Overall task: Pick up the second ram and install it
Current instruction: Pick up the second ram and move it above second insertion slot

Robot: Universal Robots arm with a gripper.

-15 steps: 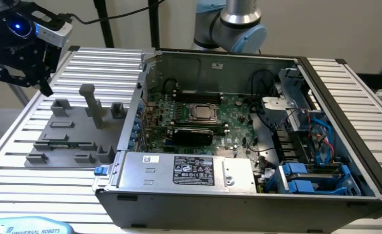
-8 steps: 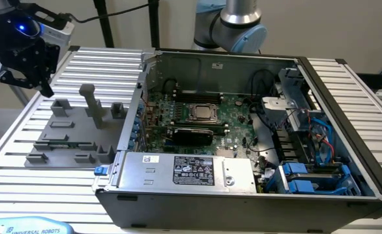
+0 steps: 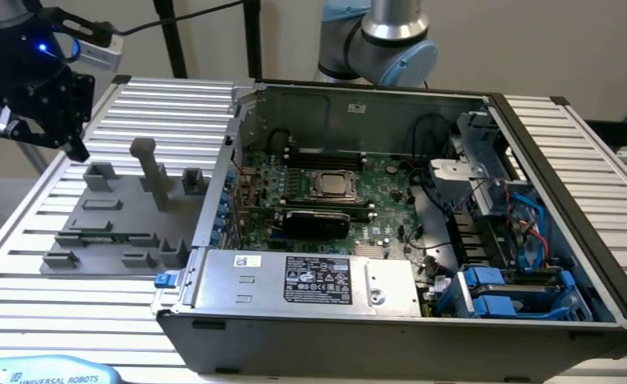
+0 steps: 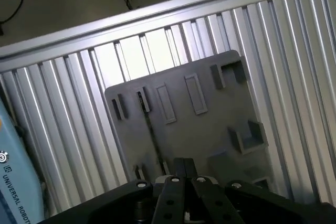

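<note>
The second ram (image 3: pixel 109 237) is a thin green stick standing on edge in a slot of the grey fixture plate (image 3: pixel 89 260), at the exterior view's left. From the wrist it is a thin dark line (image 4: pixel 149 129) across the plate (image 4: pixel 210 124). My gripper (image 3: pixel 73 144) hangs high above the plate's far side, shut with nothing in it. Its black fingers (image 4: pixel 178 169) are pressed together, and it is well apart from the ram. The motherboard (image 3: pixel 313 188) lies in the open computer case (image 3: pixel 399 312), with black memory slots (image 3: pixel 325 152) near its back.
Tall grey posts (image 3: pixel 148 172) and blocks rise from the fixture plate. The case's left wall (image 3: pixel 215 200) stands between the fixture and the motherboard. A blue Universal Robots pendant (image 3: pixel 36 372) lies at the ribbed table's front left corner. Cables and blue drive bays (image 3: pixel 505 292) fill the case's right side.
</note>
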